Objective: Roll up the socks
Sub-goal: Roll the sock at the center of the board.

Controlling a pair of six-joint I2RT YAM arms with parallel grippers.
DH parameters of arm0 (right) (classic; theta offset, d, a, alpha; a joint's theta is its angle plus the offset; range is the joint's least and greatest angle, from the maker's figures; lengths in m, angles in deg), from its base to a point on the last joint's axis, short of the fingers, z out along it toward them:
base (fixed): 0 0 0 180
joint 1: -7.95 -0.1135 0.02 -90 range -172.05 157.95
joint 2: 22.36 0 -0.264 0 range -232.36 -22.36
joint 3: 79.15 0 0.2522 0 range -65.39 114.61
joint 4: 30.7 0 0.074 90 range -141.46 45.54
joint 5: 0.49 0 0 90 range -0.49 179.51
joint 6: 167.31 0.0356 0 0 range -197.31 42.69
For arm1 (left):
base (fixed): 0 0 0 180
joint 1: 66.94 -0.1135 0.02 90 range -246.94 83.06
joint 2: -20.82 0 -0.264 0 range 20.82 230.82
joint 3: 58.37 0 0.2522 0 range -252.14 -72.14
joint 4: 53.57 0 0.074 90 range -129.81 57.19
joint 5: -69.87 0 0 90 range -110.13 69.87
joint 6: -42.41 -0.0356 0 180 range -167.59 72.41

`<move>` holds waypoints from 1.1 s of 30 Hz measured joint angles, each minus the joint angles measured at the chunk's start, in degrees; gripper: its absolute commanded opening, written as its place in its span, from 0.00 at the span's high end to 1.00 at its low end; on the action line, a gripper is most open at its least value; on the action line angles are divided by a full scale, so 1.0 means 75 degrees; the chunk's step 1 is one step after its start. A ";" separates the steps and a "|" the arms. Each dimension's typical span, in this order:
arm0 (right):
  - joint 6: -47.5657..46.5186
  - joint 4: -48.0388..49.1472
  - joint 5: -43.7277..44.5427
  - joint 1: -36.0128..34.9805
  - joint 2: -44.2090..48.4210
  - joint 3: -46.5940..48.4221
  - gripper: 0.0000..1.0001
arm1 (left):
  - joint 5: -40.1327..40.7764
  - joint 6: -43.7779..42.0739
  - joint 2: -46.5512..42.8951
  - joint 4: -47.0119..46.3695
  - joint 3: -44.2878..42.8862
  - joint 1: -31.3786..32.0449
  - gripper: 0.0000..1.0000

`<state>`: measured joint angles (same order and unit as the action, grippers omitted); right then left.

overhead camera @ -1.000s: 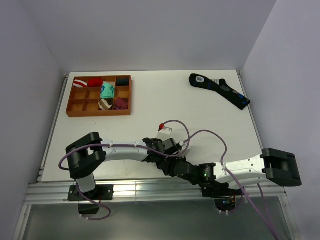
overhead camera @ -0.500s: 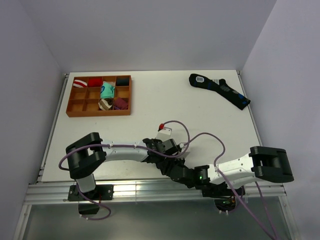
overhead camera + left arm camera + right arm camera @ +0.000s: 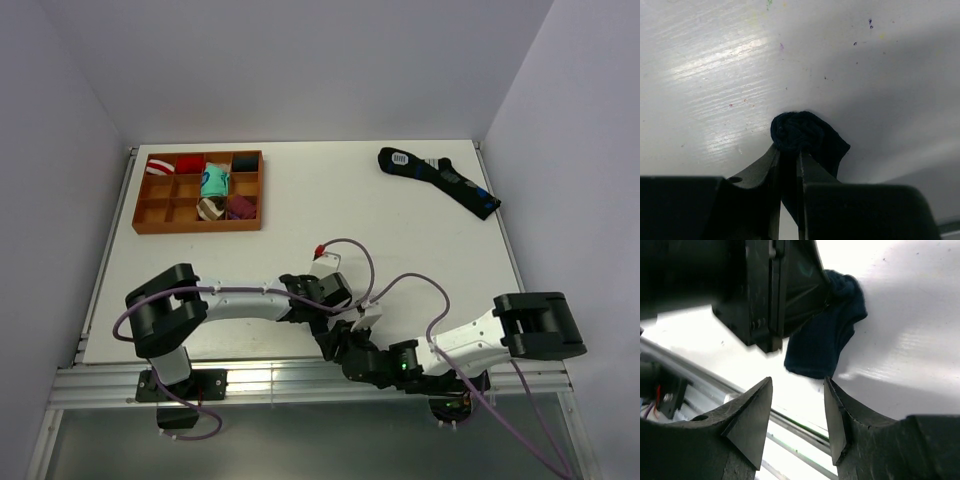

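Top view first: the right arm (image 3: 470,338) has swung in along the rail (image 3: 250,378) at the table's near edge. Its elbow is closer in than a second ago and its wrist has slid left. The left arm (image 3: 240,298) has hardly budged. Both wrists now stack up just beyond the rail and cover most of the socks, so no roll can be seen from up here. The orange tray (image 3: 138,222) of bundles and the long black sock (image 3: 440,180) sit well beyond the rail, untouched.

Left wrist: there they are! The left gripper (image 3: 788,152) is pinched narrow on the socks (image 3: 807,135), a tight dark coil on the white table (image 3: 715,60) with a loose flap trailing to one side. The part between the fingers is hidden, so I can't see how deep the bite goes.

Right wrist: the right gripper (image 3: 797,387) stands wide with nothing between its fingers, the rail right under it. The loose flap lies just ahead of its fingertips; whether they touch it I can't tell. The left gripper's black body blocks the coil itself.

My read: the right arm is lining up for another tuck. The roll is started, not finished.
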<state>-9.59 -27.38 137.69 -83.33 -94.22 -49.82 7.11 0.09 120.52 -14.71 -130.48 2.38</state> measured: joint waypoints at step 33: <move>-0.2159 0.1244 0.0871 -0.0460 0.0061 -0.0216 0.46 | -0.2162 -0.0236 -0.0309 -0.1067 0.0478 -0.0947 0.99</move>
<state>-25.78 -18.05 144.23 -86.79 -93.76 -51.44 -9.11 -1.68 118.20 -22.71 -126.90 -4.72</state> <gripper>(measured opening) 0.538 0.168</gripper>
